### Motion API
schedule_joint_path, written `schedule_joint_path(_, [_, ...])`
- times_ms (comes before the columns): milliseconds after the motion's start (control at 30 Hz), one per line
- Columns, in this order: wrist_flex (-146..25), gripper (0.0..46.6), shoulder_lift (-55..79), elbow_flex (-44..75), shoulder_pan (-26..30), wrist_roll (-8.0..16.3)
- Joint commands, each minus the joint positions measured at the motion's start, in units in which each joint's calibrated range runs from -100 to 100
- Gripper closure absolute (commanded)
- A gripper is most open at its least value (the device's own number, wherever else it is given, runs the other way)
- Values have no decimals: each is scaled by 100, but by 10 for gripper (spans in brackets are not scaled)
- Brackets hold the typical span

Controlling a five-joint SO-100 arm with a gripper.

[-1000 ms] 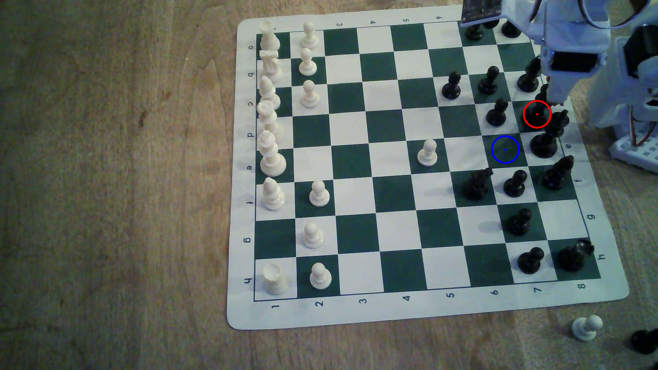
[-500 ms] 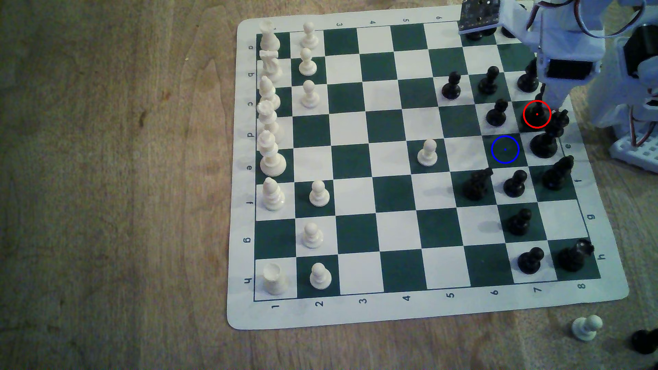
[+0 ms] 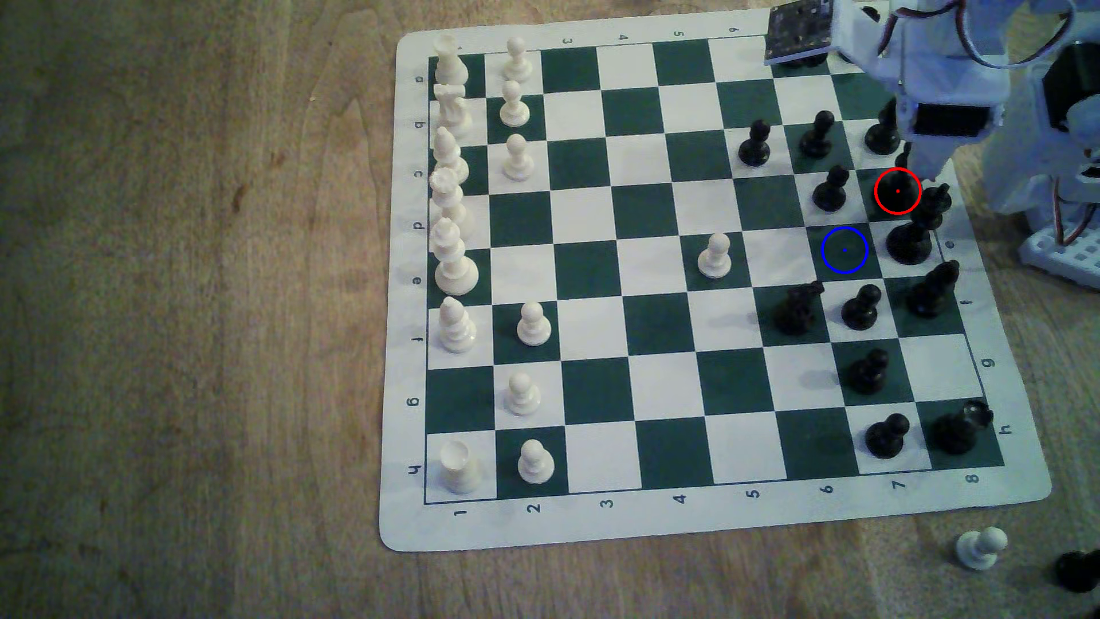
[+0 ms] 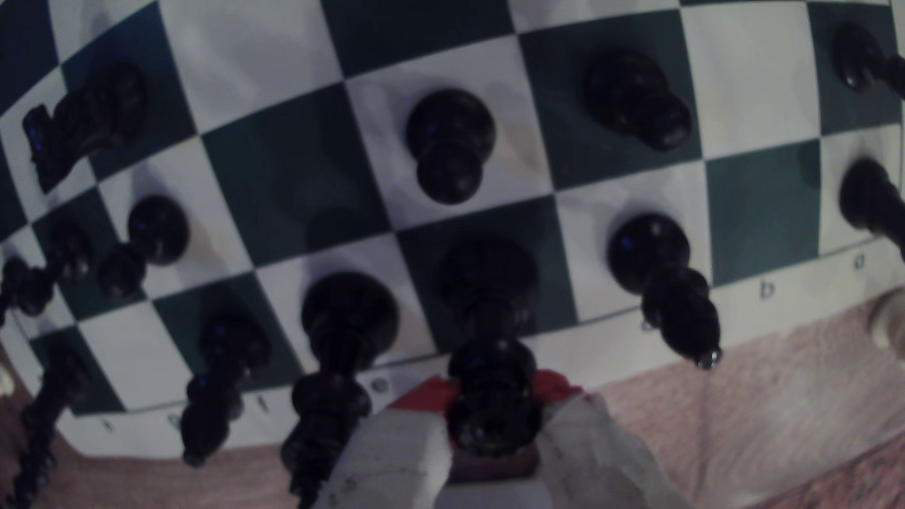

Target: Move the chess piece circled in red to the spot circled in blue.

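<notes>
1. A green-and-white chess mat (image 3: 411, 524) was laid on a wooden desk (image 3: 178, 297). White pieces were ranked along the exterior view's left and black pieces along the exterior view's right.
2. The black queen (image 3: 897, 193) was stood upright on the dark green square marked by the red ring, in the last file at the exterior view's right. Its upper part was hidden there by the white arm.
3. In the wrist view, the base of the black queen (image 4: 492, 391) was seen resting on its dark square, with its coronet head caught between the two white fingers (image 4: 396, 450).
4. The tool (image 4: 494, 411) was closed on the queen's head. Both fingers were seen pressed against its sides, with red pads showing behind them.
5. In the exterior view, the tool (image 3: 928, 166) was lowered over the red-ringed square from the far right corner of the mat.
6. The blue-ringed square (image 3: 844, 250) was left bare. It was placed diagonally next to the queen's square, one file toward the exterior view's left and one row nearer the camera.
7. The black king (image 3: 911, 238) was stood just beside the queen, on the white square next to the blue-ringed one.
8. A black pawn (image 3: 830, 190) was stood on the white square at the exterior view's left of the queen.
9. A white pawn (image 3: 714, 256) was advanced alone into mid-board.
10. A second white pawn (image 3: 982, 547) was set off the mat on the desk.
</notes>
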State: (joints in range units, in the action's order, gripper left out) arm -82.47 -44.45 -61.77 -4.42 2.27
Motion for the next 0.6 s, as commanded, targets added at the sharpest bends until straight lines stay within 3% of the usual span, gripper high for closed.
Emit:
schedule_joint_path(0, [-90,464,31,393,8,20])
schedule_joint_path(567, [-1475,464,302,2533,16,0])
